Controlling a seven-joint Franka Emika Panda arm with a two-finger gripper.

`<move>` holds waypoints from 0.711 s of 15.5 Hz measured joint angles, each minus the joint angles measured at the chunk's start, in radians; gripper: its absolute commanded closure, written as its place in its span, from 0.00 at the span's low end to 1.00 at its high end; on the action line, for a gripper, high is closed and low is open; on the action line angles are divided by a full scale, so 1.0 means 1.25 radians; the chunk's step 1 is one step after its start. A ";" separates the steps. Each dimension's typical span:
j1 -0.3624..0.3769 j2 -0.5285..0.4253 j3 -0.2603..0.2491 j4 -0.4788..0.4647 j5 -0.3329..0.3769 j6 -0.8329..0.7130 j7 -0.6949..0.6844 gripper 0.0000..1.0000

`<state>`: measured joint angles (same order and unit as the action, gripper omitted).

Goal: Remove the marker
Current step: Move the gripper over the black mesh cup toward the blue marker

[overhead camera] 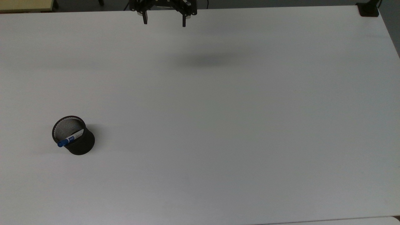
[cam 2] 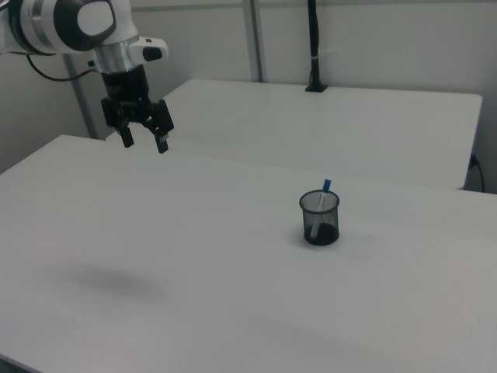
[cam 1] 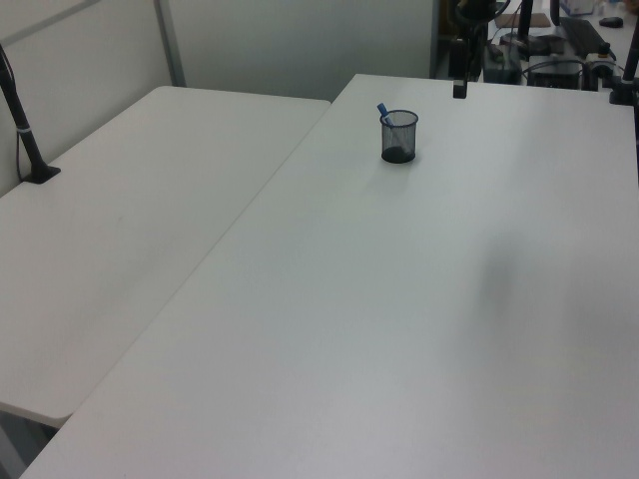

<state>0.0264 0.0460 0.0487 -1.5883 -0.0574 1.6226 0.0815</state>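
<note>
The marker [overhead camera: 69, 139] has a white barrel and a blue cap. It stands tilted inside a black mesh cup [overhead camera: 75, 137] at the top view's lower left, its blue end poking over the rim. The same marker [cam 2: 324, 189] sticks up from the cup [cam 2: 320, 218] in the right view, and the marker [cam 1: 382, 111] shows in the cup [cam 1: 399, 137] in the left view. My gripper [overhead camera: 164, 21] hangs high at the top view's upper edge, far from the cup, fingers spread and empty. In the right view the gripper [cam 2: 145, 141] is open above the table's left end.
The white table [overhead camera: 218, 125] is bare around the cup. A second white table [cam 1: 120, 220] adjoins it at the left view's left. Black clamp mounts [overhead camera: 368, 9] sit at table edges. A dark post [cam 2: 314, 47] rises from the far table.
</note>
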 measured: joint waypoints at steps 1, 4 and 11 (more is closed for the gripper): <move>0.000 0.000 0.000 0.000 0.000 0.000 0.000 0.00; 0.001 0.000 0.000 -0.002 0.000 0.000 0.000 0.00; 0.002 0.001 0.000 -0.006 0.000 0.008 0.000 0.00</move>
<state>0.0286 0.0474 0.0488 -1.5956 -0.0573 1.6321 0.0815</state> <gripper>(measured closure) 0.000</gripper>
